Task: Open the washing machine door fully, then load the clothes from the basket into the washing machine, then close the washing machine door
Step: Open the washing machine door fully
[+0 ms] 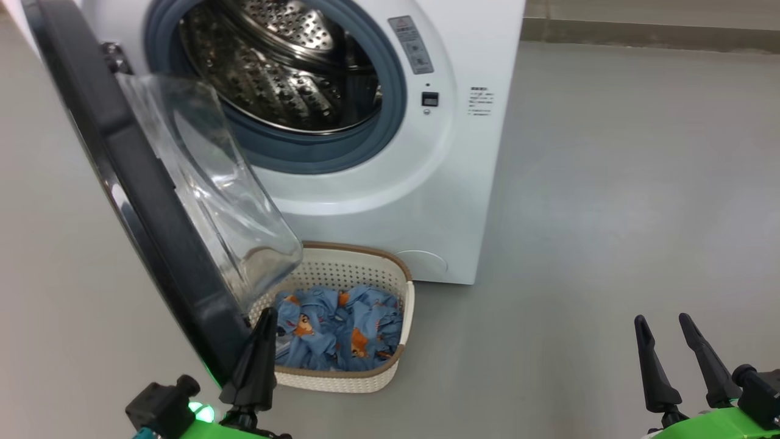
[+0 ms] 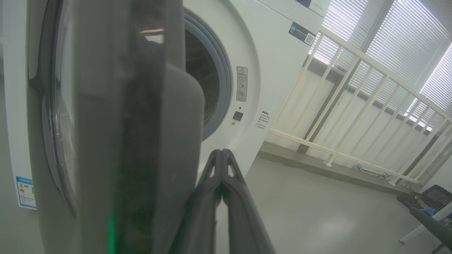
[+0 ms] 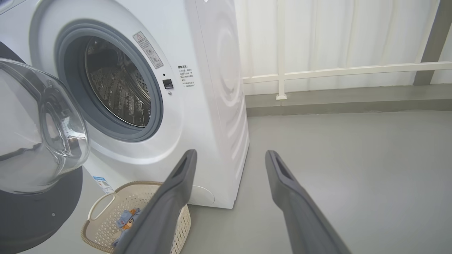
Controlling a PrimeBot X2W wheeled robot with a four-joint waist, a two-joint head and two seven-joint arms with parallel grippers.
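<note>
Guessing clothes (image 1: 341,329) soft, light, floppy, best pinched mid-pile in basket (image 1: 341,272); left gripper (image 1: 266,323) pressed together beside door (image 1: 140,183), right gripper (image 1: 664,326) spread wide.

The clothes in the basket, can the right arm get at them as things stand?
Probably yes: the right gripper is open, only floor lies between it and the basket, and the washing machine door stands off to its left.

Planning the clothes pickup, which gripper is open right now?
The right gripper, its fingers spread apart; the left gripper has fingers pressed together beside the washing machine door.
</note>
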